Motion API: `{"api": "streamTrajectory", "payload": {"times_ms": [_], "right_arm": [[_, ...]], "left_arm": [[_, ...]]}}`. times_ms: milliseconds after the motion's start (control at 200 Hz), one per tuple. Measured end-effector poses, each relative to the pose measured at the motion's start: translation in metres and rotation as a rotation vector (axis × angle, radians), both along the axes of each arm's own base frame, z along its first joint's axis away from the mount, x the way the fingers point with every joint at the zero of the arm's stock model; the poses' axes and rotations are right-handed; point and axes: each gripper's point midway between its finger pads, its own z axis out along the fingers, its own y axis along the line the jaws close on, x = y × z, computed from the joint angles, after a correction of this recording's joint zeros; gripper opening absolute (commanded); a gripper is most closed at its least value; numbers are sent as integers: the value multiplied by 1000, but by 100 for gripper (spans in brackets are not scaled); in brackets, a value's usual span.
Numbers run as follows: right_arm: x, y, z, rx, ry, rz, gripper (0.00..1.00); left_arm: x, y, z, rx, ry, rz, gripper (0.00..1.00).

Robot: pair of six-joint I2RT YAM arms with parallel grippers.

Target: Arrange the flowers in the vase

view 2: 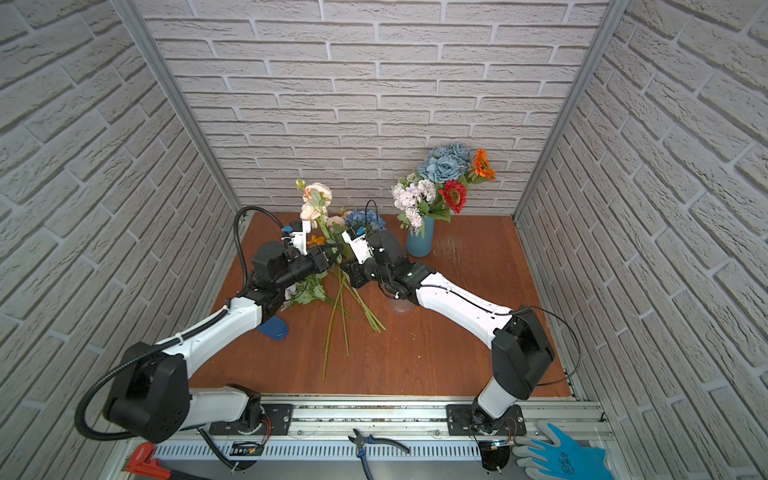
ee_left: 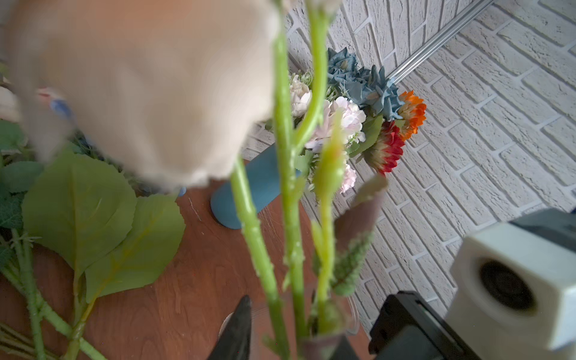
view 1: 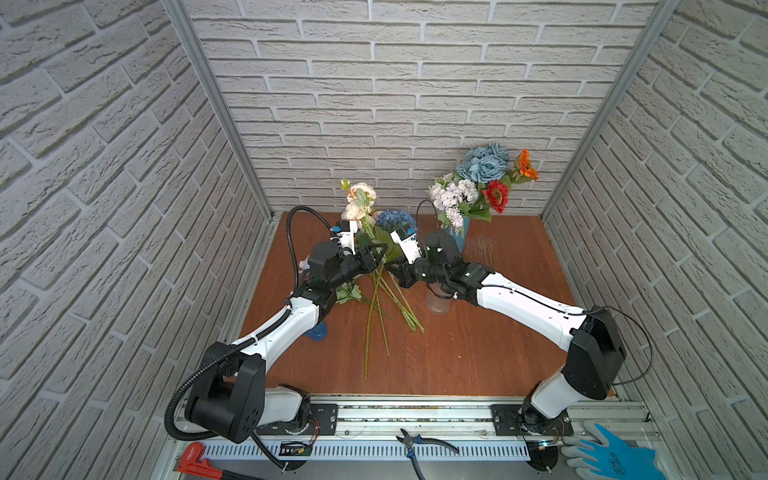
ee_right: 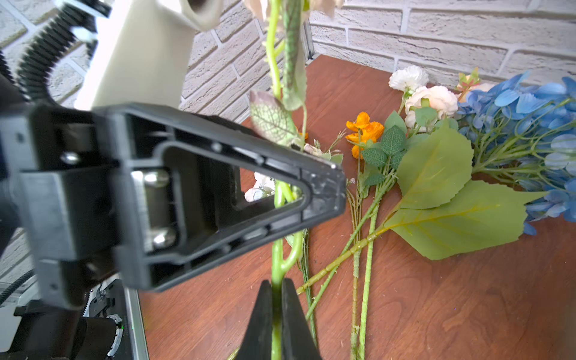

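Note:
A bunch of cream-white roses (view 1: pixel 358 198) (view 2: pixel 316 198) stands upright over the table's middle, held by both grippers. My right gripper (ee_right: pixel 276 299) (view 1: pixel 392 271) is shut on one green stem low down. Just above it, my left gripper (ee_left: pixel 285 339) (view 1: pixel 379 252) has its jaws drawn in around the bunch's three stems (ee_left: pixel 282 193). The blue vase (view 1: pixel 460 237) (view 2: pixel 419 244) (ee_left: pixel 249 193) stands at the back right and holds dusty-blue roses (view 1: pixel 484 162), lilac-white clusters (view 1: pixel 451 197) and red and orange blooms. A blue hydrangea (view 1: pixel 395 218) (ee_right: pixel 530 131) and orange blooms (ee_right: pixel 363 127) lie on the table.
A clear glass (view 1: pixel 438 305) stands under my right forearm. A blue object (view 1: pixel 316 331) lies under my left forearm. Loose green stems (view 1: pixel 376 324) stretch toward the front of the brown table (view 1: pixel 478 353). Brick walls close in three sides. Pliers, a glove and a red tool lie on the front rail.

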Motion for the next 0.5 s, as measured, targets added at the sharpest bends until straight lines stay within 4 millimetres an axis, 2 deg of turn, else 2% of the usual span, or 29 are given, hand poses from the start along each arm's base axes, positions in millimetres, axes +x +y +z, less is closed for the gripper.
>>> {"api": "streamTrajectory", "payload": {"times_ms": [110,165,200,280,390,475,500], "right_arm": [[0,0,-1,-2,0,-3,6],[1,-1,1,0,-5,-5,8],[1,-1,2,1,-8,-8,16],[-1,-5,5,-5,-23,-11,47],[-8,-19,13,-24,-55,-35,74],[-13,-37,24,-42,-88,-90,97],[-14,-45,27,-51,-100,-112,99]], "left_arm": [[-1,-3,7,-5,-16,-13,0],[-1,-4,9,-8,-18,-15,0],[-1,-4,11,-8,-21,-16,0],[0,-5,15,-7,-27,-16,0],[3,-5,24,5,-48,-8,0],[3,-5,42,10,-89,-6,0],[3,-6,47,10,-101,-7,0]]}}
